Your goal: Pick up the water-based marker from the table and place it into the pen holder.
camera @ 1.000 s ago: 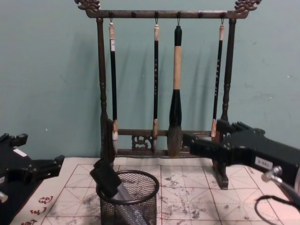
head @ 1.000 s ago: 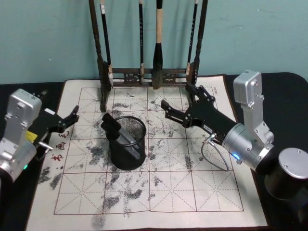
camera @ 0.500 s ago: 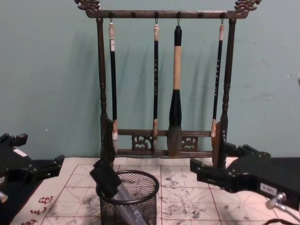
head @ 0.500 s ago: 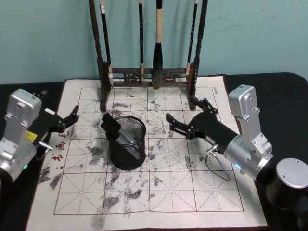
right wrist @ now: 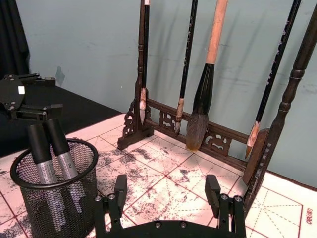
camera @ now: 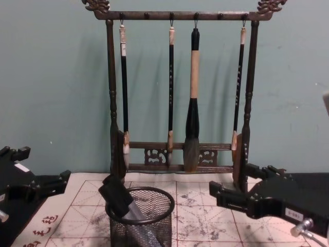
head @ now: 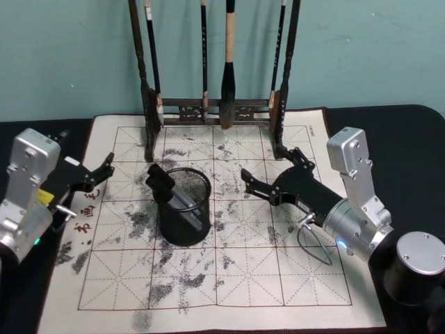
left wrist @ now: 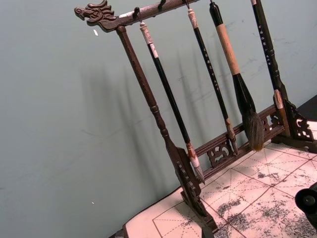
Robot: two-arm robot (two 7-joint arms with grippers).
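Head view: pen holder [head: 183,207] left of right gripper [head: 271,175], marker [head: 167,188] leaning inside.
Right wrist view: two markers in holder; right gripper wide open, holding nothing.
Chest view: left gripper [camera: 38,180] open, empty, left of holder.

A: I see the felt calligraphy mat [head: 229,278] as landmark, red grid, ink-stained all over. What's on it?

B: Wooden brush rack [head: 212,111] stands upright on the mat's far edge, carved dragon ends on its top bar in my chest feed. Four brushes [camera: 192,98] hang from it; the third from the left is the thickest.

A: Beyond the mat?

B: Black tabletop [head: 410,132] on both sides of the mat, teal wall [head: 76,56] behind the rack.
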